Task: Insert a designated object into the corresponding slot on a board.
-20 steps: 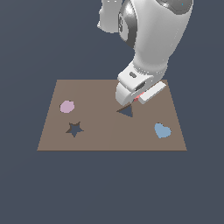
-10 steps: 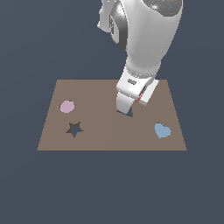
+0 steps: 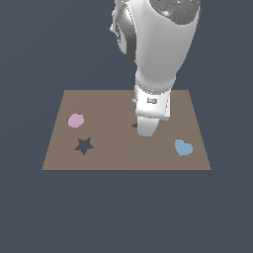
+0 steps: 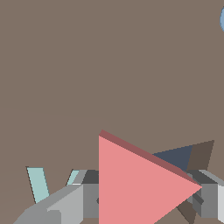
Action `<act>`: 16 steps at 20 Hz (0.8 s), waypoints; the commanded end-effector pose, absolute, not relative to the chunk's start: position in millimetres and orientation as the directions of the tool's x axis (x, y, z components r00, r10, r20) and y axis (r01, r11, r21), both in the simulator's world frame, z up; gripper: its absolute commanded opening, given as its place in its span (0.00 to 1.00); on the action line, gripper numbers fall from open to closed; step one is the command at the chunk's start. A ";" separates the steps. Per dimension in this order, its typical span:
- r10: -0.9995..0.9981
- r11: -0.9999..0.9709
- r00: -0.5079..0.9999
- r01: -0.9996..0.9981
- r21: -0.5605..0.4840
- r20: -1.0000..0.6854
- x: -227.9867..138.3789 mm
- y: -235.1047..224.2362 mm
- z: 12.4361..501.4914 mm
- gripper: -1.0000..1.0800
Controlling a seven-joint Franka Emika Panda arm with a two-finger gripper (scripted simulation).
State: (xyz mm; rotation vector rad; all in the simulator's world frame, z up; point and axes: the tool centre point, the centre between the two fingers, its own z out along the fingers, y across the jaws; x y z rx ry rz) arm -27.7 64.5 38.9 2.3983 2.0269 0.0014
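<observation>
Gripper (image 4: 146,199) clamped on the red triangle block (image 4: 135,183), I'd square its corners with the navy slot (image 4: 175,156) showing beneath, then lower straight into the board (image 3: 118,153).

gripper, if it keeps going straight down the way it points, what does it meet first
Probably the triangle slot in the board: the gripper, shut on the red triangle, hangs over it, though alignment and depth are unclear.

Glossy white, rounded Panda arm (image 3: 158,49): fat cylindrical links, dark grey bands at joints. Topmost link cap grey, small red and teal dots. White boxy wrist block, small grey rectangular mark on face. Gripper (image 4: 144,199): angular light- and mid-grey fingers (image 4: 65,205), darker grey inner faces.
</observation>
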 end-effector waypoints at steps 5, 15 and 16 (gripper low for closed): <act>0.997 0.074 -0.074 0.997 0.002 -0.001 -13.6 58.3 39.8 0.00; 0.939 0.344 -0.344 0.939 0.002 -0.001 3.9 56.3 40.4 0.00; 0.932 0.363 -0.363 0.932 0.002 -0.001 5.2 56.4 40.5 0.00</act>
